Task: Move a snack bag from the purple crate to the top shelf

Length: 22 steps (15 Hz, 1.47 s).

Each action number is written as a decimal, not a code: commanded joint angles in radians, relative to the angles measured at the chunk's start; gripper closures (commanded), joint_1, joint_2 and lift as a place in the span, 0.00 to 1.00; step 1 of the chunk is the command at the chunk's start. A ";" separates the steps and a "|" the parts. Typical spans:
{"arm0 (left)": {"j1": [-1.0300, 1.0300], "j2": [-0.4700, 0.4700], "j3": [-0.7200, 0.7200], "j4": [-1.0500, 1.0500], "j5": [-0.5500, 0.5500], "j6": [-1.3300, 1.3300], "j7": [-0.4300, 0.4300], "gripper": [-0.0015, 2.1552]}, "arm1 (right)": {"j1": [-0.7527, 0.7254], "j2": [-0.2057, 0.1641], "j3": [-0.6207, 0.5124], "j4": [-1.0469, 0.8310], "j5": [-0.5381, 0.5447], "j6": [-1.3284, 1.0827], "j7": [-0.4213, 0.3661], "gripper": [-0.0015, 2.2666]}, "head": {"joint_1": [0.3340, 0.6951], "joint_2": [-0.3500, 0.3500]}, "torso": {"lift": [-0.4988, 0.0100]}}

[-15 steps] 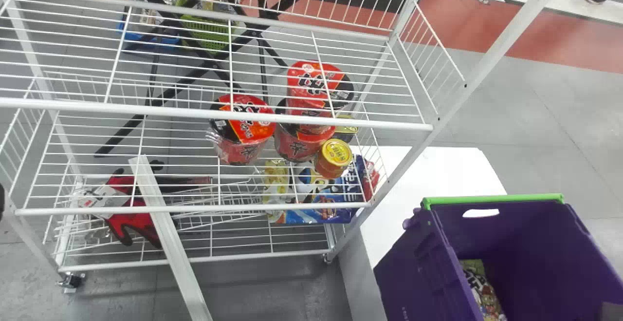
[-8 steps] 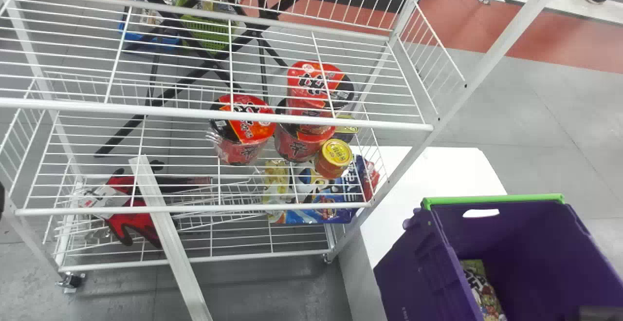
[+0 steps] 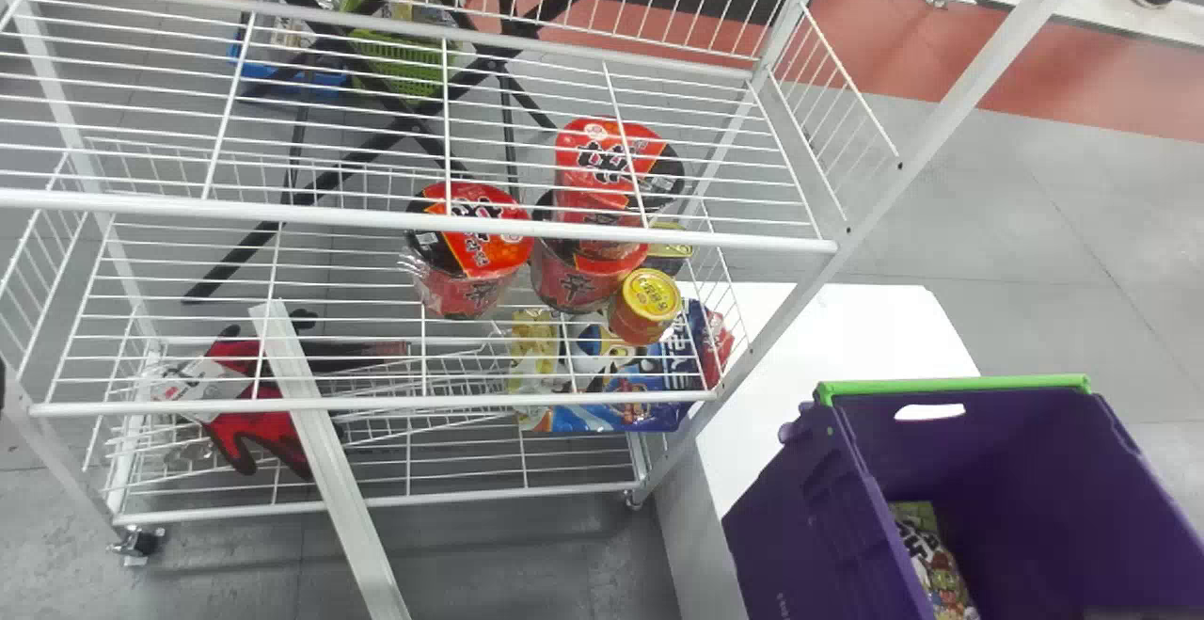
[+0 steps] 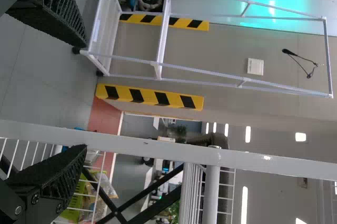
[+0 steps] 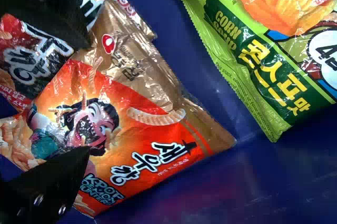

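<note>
The purple crate (image 3: 790, 516) stands open-topped beside the rack, with a green strip along one rim and a handle slot below it. Inside, an orange-and-gold snack bag (image 5: 152, 142), plump and creased, lies printed face showing against a red-and-black bag (image 5: 31, 58). A green bag (image 5: 258, 61) lies apart from the orange-and-gold one. The upper wire shelf (image 3: 395, 215) is white.

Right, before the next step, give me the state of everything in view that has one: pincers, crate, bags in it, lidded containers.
Left pincer: open, empty.
Right pincer: open, at the orange bag.
Purple crate: open-topped, bags inside.
Orange bag: lying in the crate, no tear visible.
Green bag: in the crate, no tear visible.
Red cups: covered.
Yellow-lidded can: lid on.
</note>
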 commanded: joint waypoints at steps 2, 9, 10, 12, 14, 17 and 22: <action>0.002 0.001 0.000 0.003 0.004 -0.009 -0.002 0.07 | 0.000 0.006 0.001 0.002 0.010 -0.011 -0.009 0.13 | 1.00 0.00 | 0.09; 0.008 0.003 0.000 0.000 0.007 -0.022 -0.002 0.07 | 0.000 0.026 0.015 0.007 0.034 -0.039 -0.024 0.26 | 1.00 0.00 | 0.09; 0.008 0.003 0.000 0.000 0.007 -0.022 -0.002 0.07 | 0.000 0.026 0.015 0.007 0.033 -0.039 -0.024 0.34 | 1.00 0.00 | 0.09; 0.008 0.005 0.000 0.000 0.007 -0.022 -0.002 0.07 | -0.002 0.023 0.007 0.002 0.019 -0.020 -0.026 0.61 | 1.00 0.00 | 0.09; 0.008 0.003 0.000 0.000 0.007 -0.022 -0.002 0.07 | 0.000 0.022 0.004 -0.010 0.016 0.004 -0.026 0.74 | 1.00 0.00 | 0.09; 0.008 0.003 0.000 0.002 0.007 -0.022 -0.002 0.07 | 0.000 0.022 0.007 -0.029 0.021 0.069 -0.038 0.92 | 1.00 0.00 | 0.09; 0.008 0.003 0.000 0.003 0.007 -0.022 0.001 0.07 | 0.021 0.020 -0.028 -0.102 0.018 0.133 -0.014 0.92 | 1.00 0.00 | 0.09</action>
